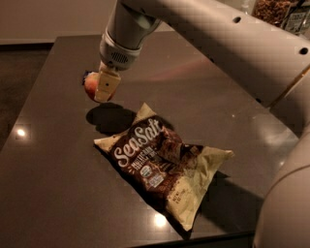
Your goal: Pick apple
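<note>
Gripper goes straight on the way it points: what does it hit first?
Probably the table: the gripper points down, holding the apple, and bare tabletop lies below, left of the bag. Height is hard to judge.

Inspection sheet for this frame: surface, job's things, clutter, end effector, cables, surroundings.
surface: dark glossy table with reflected light spots.
job's things: apple over the far-left part of the table, gripped; a shadow lies on the table beside it.
clutter: chip bag lying flat mid-table; small item behind the apple, too dark to identify.
end effector: pointing down, shut on the apple, apart from the chip bag.
cables: nothing seen.
surroundings: jars at top right; pale wall beyond the table.
</note>
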Controlling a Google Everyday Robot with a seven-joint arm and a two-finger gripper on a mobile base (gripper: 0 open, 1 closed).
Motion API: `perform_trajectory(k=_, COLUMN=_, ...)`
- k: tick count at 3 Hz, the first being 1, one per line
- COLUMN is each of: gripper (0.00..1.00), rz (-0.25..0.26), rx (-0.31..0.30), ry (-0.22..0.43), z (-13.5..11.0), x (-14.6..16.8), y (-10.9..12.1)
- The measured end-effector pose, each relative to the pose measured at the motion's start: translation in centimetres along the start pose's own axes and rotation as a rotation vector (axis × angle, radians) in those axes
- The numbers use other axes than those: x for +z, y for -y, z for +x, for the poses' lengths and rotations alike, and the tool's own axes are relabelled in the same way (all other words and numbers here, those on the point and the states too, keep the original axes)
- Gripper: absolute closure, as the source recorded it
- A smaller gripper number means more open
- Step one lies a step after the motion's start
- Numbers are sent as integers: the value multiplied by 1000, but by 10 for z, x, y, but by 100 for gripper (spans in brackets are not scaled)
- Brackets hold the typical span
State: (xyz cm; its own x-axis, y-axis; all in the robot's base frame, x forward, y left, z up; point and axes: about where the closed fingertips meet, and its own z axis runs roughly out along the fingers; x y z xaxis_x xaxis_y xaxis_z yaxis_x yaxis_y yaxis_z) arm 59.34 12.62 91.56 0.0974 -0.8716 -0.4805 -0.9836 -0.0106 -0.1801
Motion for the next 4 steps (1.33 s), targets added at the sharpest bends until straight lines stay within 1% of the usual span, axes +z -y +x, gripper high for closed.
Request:
perform_trajectory(k=2, gripper=100, rz=21, rx=-86, ry=49, z=-24, x=-42, y=-7)
perform_trajectory(k=3, gripper=100, rz=-3, rx=-111, ry=95, z=-26, x=-51, y=-20)
perform_trajectory(k=4, gripper=100, rz=-8, rx=-112, ry=103, z=-26, x=-52, y=-21)
